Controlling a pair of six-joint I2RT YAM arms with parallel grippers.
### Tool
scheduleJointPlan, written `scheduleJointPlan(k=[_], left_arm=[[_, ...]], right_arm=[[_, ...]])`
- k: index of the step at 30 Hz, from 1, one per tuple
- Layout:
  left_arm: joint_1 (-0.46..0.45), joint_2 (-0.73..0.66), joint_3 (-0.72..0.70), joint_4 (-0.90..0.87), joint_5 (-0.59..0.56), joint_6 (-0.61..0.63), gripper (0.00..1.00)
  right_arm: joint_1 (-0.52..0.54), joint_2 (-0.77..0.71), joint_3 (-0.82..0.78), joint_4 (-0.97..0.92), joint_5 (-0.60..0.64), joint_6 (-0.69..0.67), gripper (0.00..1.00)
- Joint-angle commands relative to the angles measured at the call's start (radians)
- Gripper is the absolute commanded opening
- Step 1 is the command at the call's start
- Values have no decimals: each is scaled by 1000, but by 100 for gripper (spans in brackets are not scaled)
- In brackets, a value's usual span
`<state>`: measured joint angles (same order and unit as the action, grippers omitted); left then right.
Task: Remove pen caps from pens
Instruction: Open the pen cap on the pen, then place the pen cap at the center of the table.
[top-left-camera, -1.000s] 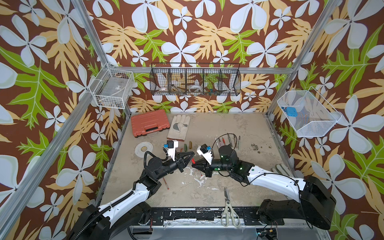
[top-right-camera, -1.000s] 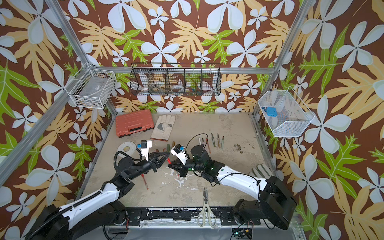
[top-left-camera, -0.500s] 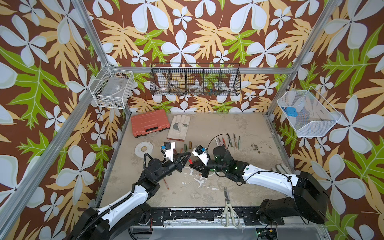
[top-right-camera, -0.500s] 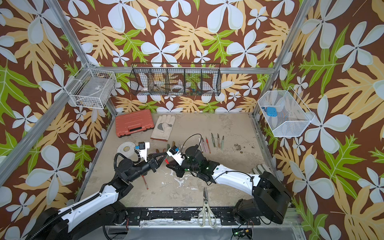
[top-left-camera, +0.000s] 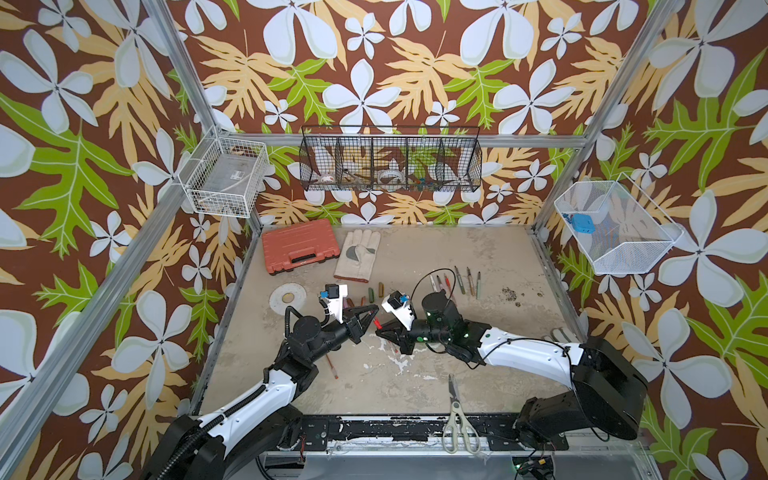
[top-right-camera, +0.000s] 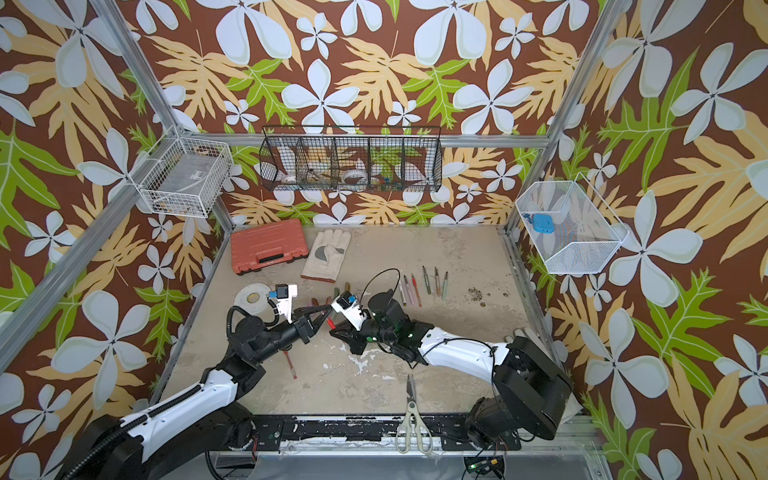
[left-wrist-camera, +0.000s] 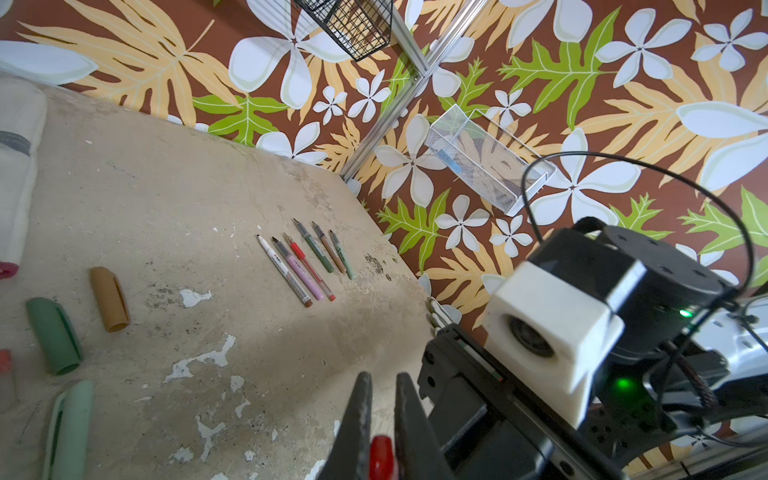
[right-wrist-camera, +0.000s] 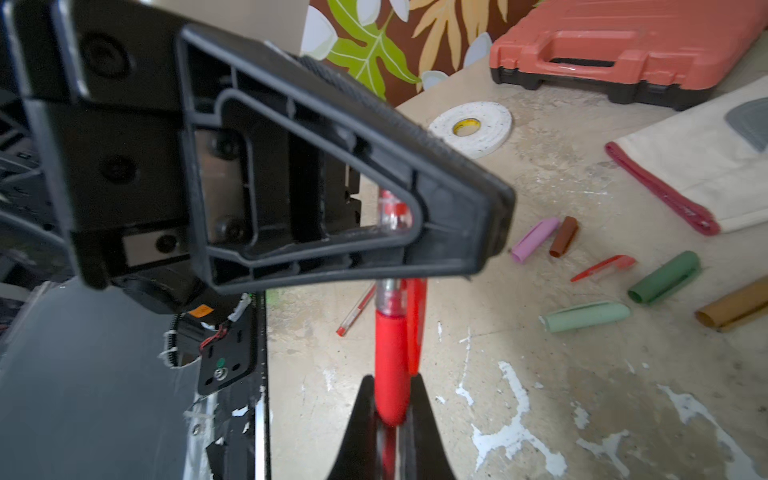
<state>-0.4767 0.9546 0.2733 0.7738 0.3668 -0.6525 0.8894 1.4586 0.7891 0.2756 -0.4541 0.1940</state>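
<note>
Red pen (right-wrist-camera: 388, 297) got carried left a tad; left tool (left-wrist-camera: 382, 377) clamps its cap, right tool (right-wrist-camera: 392, 379) pinches barrel (right-wrist-camera: 390, 353). Light n slick, grip cap nr rim imo.

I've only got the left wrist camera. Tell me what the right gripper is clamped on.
Observer: The right gripper is shut on the body of the held red pen. That pen's clear cap runs on into the left gripper.
Operator: Report any pens outside my frame.
Observer: A second red pen lies on the table beside the left arm. I cannot tell whether it is capped.
Operator: Name whatever sits at the front edge.
Observer: Scissors lie there, with the blades pointing toward the back wall.
</note>
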Motion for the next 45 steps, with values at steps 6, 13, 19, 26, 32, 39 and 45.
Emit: scheduleJointPlan(k=[6,13,19,26,32,39,45], left_arm=[[35,9,-11,71,-149,-1,0],[38,21,-2,49,-154,14,0],[37,34,31,-38,-178,43,0],[38,114,73,-121,-210,63,0],[38,140,95,-183,-234,70,0],[37,201,179,-379,-346,70,0],[38,258,229,-474,-424,49,0]], right_arm=[[111,-14,28,-213,442,-94,0],[32,-56,-7,-165,242,-44,0],[-1,-135,-37,-141,226,-16,0],[-84,-247,-104,-107,276,40,0],[-150,-314,-153,-81,316,76,0],[-175,-308,-145,-109,396,78,0],[-183,-311,-144,-141,508,78,0]])
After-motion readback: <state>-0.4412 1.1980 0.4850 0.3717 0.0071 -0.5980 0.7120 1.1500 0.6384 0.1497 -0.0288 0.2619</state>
